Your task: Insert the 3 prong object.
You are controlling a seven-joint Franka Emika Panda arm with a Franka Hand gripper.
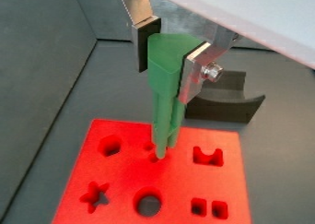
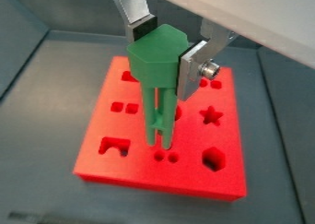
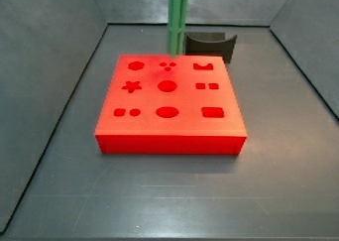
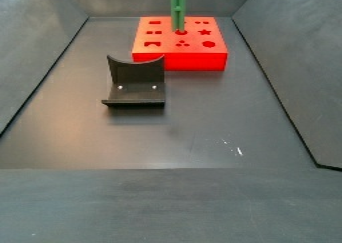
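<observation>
Overhead, end effector holds 3 prong object above red block.

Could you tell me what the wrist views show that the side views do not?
Only the wrist views show the gripper, its silver fingers closed on the head of the 3 prong object, and the prong tips just above the red block. Only a side view shows the whole dark holder standing apart from the block on the floor. All views share the upright green peg over the block's holes.
</observation>
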